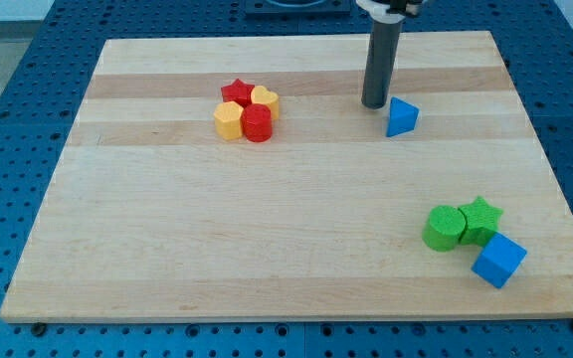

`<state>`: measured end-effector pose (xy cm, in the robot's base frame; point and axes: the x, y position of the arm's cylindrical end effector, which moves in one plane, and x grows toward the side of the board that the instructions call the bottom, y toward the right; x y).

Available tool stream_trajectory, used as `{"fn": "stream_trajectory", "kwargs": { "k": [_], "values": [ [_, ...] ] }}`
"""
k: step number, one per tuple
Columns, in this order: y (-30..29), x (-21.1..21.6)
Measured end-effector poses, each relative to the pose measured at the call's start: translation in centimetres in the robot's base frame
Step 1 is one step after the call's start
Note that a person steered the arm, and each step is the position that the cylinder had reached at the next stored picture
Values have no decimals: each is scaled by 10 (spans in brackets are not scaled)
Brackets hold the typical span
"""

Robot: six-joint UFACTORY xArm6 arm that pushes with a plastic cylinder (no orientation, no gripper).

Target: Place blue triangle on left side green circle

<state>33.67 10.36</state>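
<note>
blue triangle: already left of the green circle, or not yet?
Not yet. The blue triangle sits near the view's top, beside my tip, far from the green circle, which touches the green star.

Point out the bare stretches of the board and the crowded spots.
Bare: the wide middle between the red and yellow cluster and green circle, and the bottom left. Crowded: green circle, green star, blue cube together; my tip beside blue triangle.

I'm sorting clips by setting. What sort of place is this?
Probably a robotics lab bench: a wooden board lies on a blue perforated table, my tip sits just left of the blue triangle, and small coloured test blocks lie about.
</note>
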Motion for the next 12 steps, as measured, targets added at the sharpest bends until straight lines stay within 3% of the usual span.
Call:
{"fn": "stream_trajectory", "kwargs": {
  "k": [4,6,8,10,12],
  "values": [
    [27,59],
    [40,44],
    [87,55],
    [78,59],
    [63,93]
  ]
}}
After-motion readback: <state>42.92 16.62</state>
